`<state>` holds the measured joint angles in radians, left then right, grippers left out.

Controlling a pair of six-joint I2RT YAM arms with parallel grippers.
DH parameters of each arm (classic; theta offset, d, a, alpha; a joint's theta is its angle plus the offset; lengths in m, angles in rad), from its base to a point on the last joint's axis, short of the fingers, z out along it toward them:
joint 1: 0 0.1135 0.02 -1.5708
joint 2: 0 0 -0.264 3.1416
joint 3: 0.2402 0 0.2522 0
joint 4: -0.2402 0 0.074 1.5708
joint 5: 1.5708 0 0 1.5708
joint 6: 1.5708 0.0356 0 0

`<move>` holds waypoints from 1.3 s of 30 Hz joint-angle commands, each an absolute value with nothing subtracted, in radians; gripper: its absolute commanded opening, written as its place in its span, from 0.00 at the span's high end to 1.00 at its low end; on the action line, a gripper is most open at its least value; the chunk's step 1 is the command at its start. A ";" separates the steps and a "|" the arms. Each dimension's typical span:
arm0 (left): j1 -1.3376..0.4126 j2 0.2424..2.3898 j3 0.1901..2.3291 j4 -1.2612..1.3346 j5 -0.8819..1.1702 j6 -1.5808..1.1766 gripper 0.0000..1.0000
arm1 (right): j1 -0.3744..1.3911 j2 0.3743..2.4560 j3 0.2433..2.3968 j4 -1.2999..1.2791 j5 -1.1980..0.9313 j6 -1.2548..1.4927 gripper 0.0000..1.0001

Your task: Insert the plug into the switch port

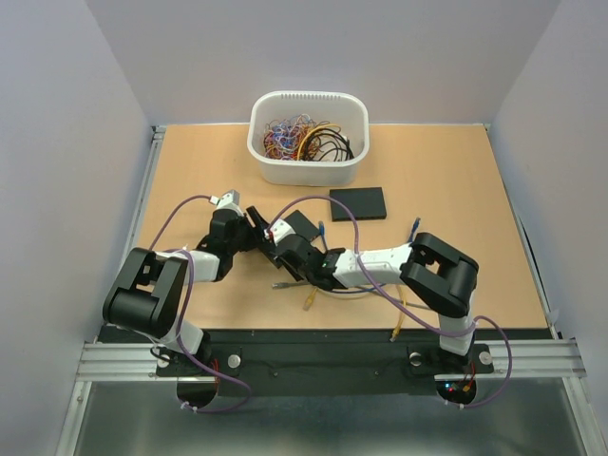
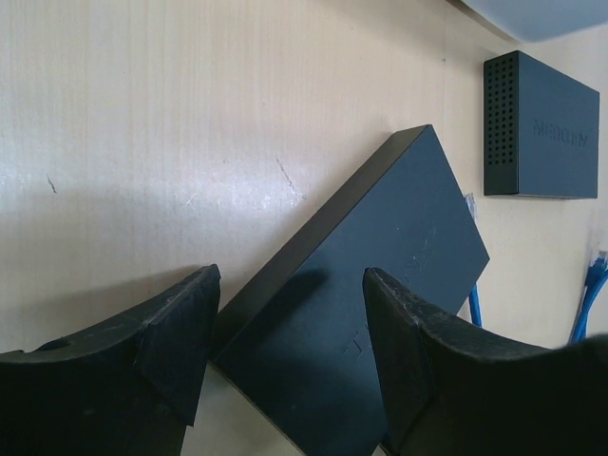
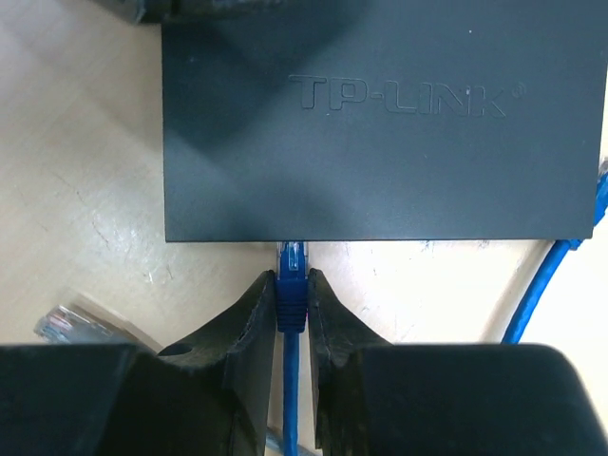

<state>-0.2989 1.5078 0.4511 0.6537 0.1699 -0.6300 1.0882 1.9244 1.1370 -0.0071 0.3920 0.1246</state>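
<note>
The black TP-LINK switch (image 3: 380, 123) lies flat at mid table (image 1: 302, 224). My right gripper (image 3: 292, 294) is shut on a blue cable's connector (image 3: 292, 275), whose clear tip meets the switch's near edge. The port itself is hidden under that edge. My left gripper (image 2: 290, 351) is open, its fingers (image 2: 180, 342) standing either side of a corner of the same switch (image 2: 380, 275). The yellow cable with its plug (image 1: 310, 302) lies loose on the table near the right arm, in no gripper.
A second black switch (image 1: 358, 203) with a vented side (image 2: 541, 123) lies further back right. A white tub of tangled cables (image 1: 308, 138) stands at the back. A grey cable's clear connector (image 3: 71, 323) lies left of my right fingers. Blue cables (image 2: 594, 285) lie beside the switch.
</note>
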 commanded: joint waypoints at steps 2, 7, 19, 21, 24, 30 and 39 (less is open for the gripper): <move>-0.311 1.512 0.492 0.649 0.276 -0.581 0.30 | 1.088 1.882 1.072 0.202 0.350 0.009 1.00; -0.311 1.560 0.535 0.620 0.304 -0.531 0.33 | 1.075 1.875 1.040 0.250 0.362 -0.070 1.00; -0.342 1.557 0.506 0.635 0.422 -0.499 0.46 | 1.049 1.855 1.014 0.353 0.278 -0.181 1.00; -0.373 1.557 0.499 0.643 0.436 -0.488 0.47 | 1.045 1.858 1.034 0.360 0.211 -0.205 0.99; -0.416 1.565 0.500 0.643 0.454 -0.465 0.48 | 1.045 1.885 1.075 0.365 0.094 -0.257 1.00; -0.471 1.585 0.491 0.640 0.486 -0.448 0.49 | 1.043 1.937 1.147 0.354 0.031 -0.322 0.99; -0.535 1.574 0.434 0.649 0.477 -0.480 0.52 | 0.960 1.951 1.151 0.434 -0.106 -0.328 1.00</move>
